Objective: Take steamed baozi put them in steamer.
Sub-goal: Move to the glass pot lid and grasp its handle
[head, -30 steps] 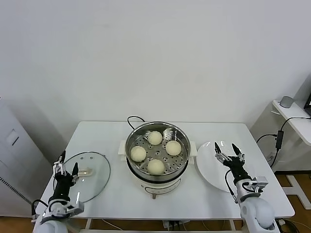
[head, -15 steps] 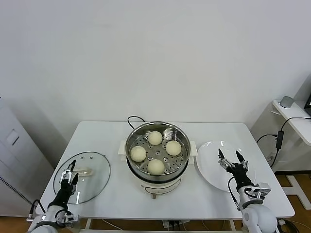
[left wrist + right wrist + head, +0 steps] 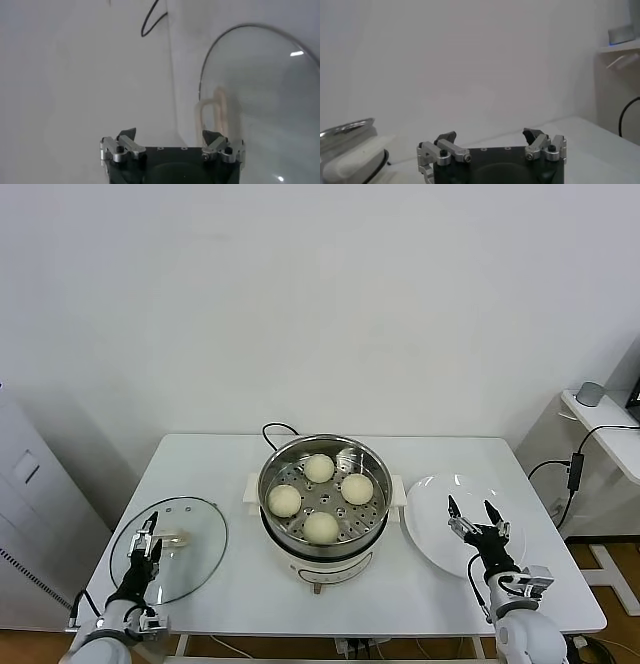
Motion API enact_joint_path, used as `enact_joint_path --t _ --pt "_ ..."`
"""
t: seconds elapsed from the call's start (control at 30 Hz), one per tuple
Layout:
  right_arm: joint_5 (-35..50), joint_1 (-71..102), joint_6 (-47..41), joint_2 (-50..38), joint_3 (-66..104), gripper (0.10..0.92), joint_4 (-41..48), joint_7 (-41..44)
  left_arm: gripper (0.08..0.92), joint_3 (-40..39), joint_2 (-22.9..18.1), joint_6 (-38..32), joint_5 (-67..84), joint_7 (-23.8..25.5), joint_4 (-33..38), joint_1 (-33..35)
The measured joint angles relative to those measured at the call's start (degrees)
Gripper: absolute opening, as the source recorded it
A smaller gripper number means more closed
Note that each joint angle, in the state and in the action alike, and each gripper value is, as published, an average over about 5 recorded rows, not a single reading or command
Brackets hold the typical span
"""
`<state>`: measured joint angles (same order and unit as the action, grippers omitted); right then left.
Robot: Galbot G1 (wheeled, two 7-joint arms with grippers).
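Arms lower than before; baozi [image 3: 320, 497] unmoved.

The steamer [image 3: 322, 484] is shiny silver steel, and its inner tray is dotted with round holes. It sits on a white base with white side handles. Inside it lie four cream-white baozi [image 3: 320, 527], plain and unmarked. A black cord [image 3: 275, 430] curls behind the steamer. Left of the steamer, the lid [image 3: 180, 544] is clear glass with a silver rim and a pale cream handle. Right of the steamer, the plate [image 3: 438, 529] is plain glossy white. The table [image 3: 240, 584] under the steamer is white, and the wall behind it is off-white. Both grippers, left [image 3: 145, 536] and right [image 3: 472, 515], are black with silver metal brackets.
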<state>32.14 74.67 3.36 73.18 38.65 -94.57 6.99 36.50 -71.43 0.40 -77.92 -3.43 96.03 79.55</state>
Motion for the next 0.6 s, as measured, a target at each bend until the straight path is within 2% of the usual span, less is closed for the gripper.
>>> enact_joint_path --t 0.6 --pt "-0.6 0.3 0.7 0.7 0.1 0.823 1.0 -0.1 0.823 -0.4 -0.6 1.9 -1.5 0.0 -4.6 -3.8"
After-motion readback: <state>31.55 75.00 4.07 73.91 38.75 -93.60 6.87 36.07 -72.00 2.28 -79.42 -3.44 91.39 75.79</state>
